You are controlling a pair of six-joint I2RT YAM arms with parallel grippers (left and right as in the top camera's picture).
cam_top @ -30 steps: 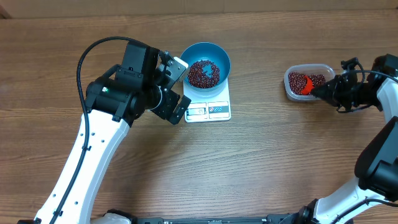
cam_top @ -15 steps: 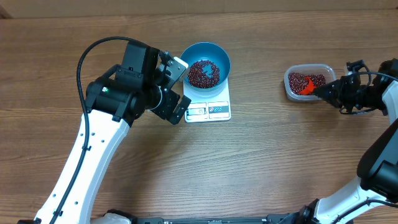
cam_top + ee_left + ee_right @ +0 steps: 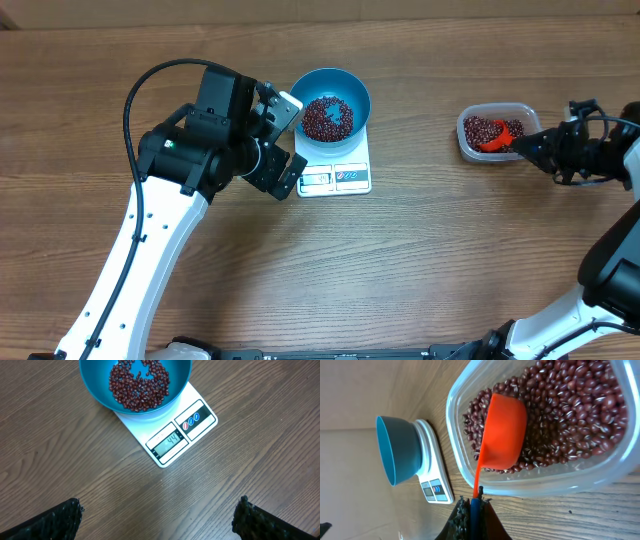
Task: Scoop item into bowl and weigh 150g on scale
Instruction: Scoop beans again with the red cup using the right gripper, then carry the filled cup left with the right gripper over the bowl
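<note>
Wood-grain worktop point(image 3: 420, 260) carries everything.

Left arm point(image 3: 150, 230), white w/ black wrist, reaches in from the lower left. The left gripper point(image 3: 290, 143) hangs just left of the bowl and scale, fingers spread wide, nothing btwn them. Its wrist view shows both black fingertips at the bottom corners and bare wood btwn.

Right arm point(image 3: 610, 250) comes in from the right edge. The right gripper point(image 3: 530, 147) sits just outside the tub's right end, clenched on the thin handle of the scoop.

Bowl point(image 3: 362, 100): round, deep, teal-blue, standing on the far part of the scale, top centre of worktop. It overhangs the platform on both sides.

Scale point(image 3: 335, 178): flat, white, rectangular, w/ the panel edge toward the robot. Display point(image 3: 170, 440) reads 44; round red and blue buttons point(image 3: 191, 421) sit beside it.

Tub point(image 3: 462, 135): clear plastic, rounded-rectangular, well apart from the scale, over on the right.

Scoop point(image 3: 492, 142): orange, cup down inside the tub on the beans, handle running out over the tub's rim to the gripper. Can't tell if the cup is loaded.

Beans: small, dark red-brown. One lot point(image 3: 327, 118) covers the bowl's bottom in a thin layer, blue wall bare above it. The rest point(image 3: 480, 127) fills the tub floor around the scoop.
</note>
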